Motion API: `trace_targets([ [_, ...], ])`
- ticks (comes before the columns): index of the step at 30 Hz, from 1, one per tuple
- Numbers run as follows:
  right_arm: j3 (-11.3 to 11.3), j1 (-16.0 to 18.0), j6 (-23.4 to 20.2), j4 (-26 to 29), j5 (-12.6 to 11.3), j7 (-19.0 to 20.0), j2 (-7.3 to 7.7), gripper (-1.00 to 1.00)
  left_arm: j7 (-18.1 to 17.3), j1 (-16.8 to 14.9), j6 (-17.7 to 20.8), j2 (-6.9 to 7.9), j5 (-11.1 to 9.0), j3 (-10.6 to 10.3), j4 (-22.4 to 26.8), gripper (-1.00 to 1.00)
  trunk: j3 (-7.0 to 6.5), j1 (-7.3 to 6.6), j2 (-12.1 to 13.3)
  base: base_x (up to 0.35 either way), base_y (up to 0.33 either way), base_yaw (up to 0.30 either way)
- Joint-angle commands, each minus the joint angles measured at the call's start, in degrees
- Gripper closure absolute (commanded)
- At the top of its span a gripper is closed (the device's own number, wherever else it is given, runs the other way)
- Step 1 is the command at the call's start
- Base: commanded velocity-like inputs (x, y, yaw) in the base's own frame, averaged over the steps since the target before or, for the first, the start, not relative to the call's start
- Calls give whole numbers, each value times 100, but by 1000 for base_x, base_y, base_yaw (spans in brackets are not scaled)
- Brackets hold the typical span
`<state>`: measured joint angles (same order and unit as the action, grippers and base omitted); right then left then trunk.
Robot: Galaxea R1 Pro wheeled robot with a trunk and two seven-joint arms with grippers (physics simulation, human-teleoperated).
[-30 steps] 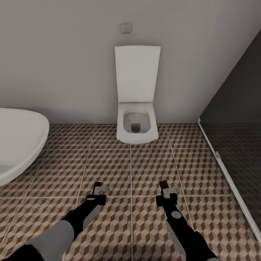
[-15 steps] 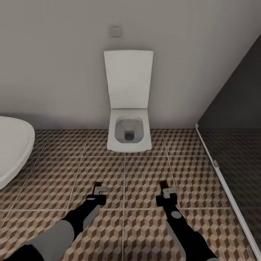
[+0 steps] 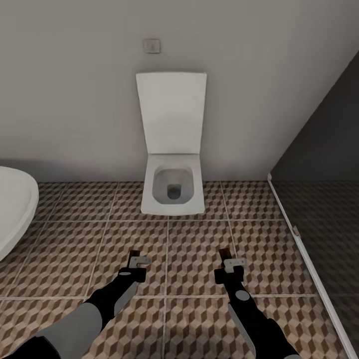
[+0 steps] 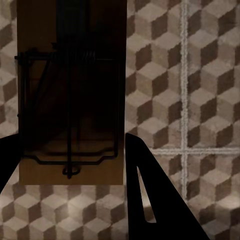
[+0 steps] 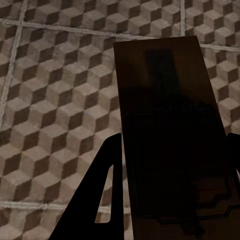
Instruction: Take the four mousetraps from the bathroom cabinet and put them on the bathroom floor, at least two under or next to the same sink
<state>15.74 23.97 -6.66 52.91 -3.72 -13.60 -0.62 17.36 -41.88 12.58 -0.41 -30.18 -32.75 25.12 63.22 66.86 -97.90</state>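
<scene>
My left gripper (image 3: 135, 261) is shut on a mousetrap (image 3: 133, 255), a tan-wood board with dark wire (image 4: 70, 90) held between the dark fingers (image 4: 150, 200). In the same way, my right gripper (image 3: 227, 260) is shut on a second mousetrap (image 3: 224, 253), whose board looks dark in the right wrist view (image 5: 170, 130). Both traps hang low over the bathroom floor (image 3: 199, 234), which has brown, beige and white cube-pattern tiles. The cabinet and the sink are out of view.
A white wall-hung toilet (image 3: 172, 192) with its lid up stands straight ahead against the grey wall. At the left edge is the rim of the white bathtub (image 3: 12, 214). A dark glass shower partition (image 3: 319, 199) with a pale floor rail runs along the right.
The whole picture has shifted, so the camera has moved: toilet and bathtub now sit further left and lower in the head view. Both arms keep the same pose, with the traps still held.
</scene>
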Motion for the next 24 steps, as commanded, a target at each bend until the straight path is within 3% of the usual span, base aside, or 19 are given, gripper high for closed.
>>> trace_targets([
  [1,22,3,-22,9,-50,-29,3,100,40,-4,26,6,-32,-47,11,100,3,0,-2,8,-2,0],
  [11,21,3,-29,9,-52,-29,0,100,40,-4,25,6,-32,-46,10,100,7,0,-2,2,-1,0],
  [24,25,3,-29,9,-54,-27,0,100,39,-4,25,6,-32,-47,10,100,326,285,-523,0,0,0],
])
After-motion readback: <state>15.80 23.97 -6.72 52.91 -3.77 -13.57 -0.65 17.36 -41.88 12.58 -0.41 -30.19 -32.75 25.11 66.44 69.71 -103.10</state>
